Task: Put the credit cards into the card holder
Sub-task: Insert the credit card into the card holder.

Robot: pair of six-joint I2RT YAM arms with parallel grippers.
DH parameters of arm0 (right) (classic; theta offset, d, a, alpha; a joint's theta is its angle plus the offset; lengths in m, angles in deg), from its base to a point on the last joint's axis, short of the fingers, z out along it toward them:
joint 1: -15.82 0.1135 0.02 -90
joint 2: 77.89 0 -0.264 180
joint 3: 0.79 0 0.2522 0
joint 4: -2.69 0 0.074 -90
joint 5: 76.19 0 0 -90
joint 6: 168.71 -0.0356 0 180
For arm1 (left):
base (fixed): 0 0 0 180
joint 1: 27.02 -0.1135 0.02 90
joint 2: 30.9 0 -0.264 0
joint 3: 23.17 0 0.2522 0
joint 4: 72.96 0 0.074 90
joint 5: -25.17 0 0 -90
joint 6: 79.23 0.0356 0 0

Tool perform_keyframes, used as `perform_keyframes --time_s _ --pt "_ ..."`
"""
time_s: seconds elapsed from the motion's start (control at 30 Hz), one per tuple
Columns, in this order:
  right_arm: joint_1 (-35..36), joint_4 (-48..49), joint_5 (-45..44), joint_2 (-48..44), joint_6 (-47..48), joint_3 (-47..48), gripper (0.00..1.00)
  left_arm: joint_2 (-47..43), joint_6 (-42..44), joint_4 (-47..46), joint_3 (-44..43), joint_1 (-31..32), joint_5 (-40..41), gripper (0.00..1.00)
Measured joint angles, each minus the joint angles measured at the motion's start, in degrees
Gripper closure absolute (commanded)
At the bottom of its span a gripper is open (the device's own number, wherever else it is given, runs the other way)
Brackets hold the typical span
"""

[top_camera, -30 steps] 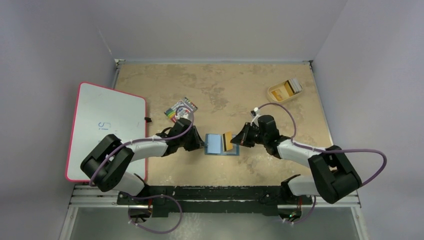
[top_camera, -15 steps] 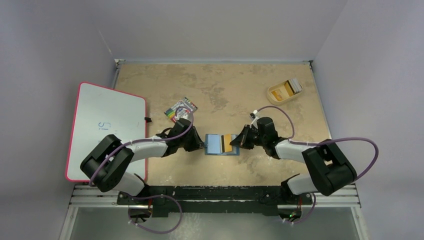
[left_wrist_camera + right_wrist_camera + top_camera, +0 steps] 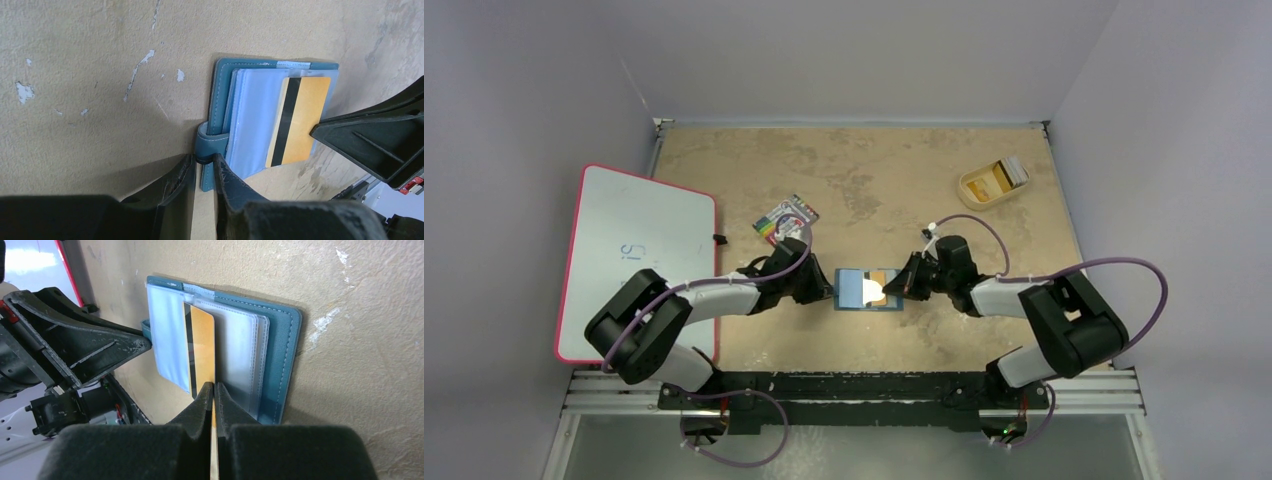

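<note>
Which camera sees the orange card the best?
The left wrist view: the orange card shows nearly its whole face and black stripe, over the card holder. The right wrist view shows it at a slant, pinched by the right gripper. The top view shows it tiny, beside glare.

Teal card holder (image 3: 222, 90), pale blue lining; orange-yellow credit card (image 3: 302, 120), black stripe; distant pack (image 3: 786, 217) seemingly rainbow-striped

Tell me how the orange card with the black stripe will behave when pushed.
The orange black-striped plastic card is probably stiff: pinched by one edge in the right gripper, it shows no bend. Its glossy face may slip in that thin pinch.
</note>
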Motion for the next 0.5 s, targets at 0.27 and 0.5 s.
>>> perform_keyframes --time_s 0.27,0.5 --pt "0.07 2.1 1.2 1.2 -0.31 0.0 1.0 0.0 -0.02 -0.04 0.0 0.28 0.15 0.83" --pt "0.28 3.65 1.18 1.49 -1.44 0.0 1.0 0.0 -0.31 -0.07 0.0 0.68 0.37 0.83"
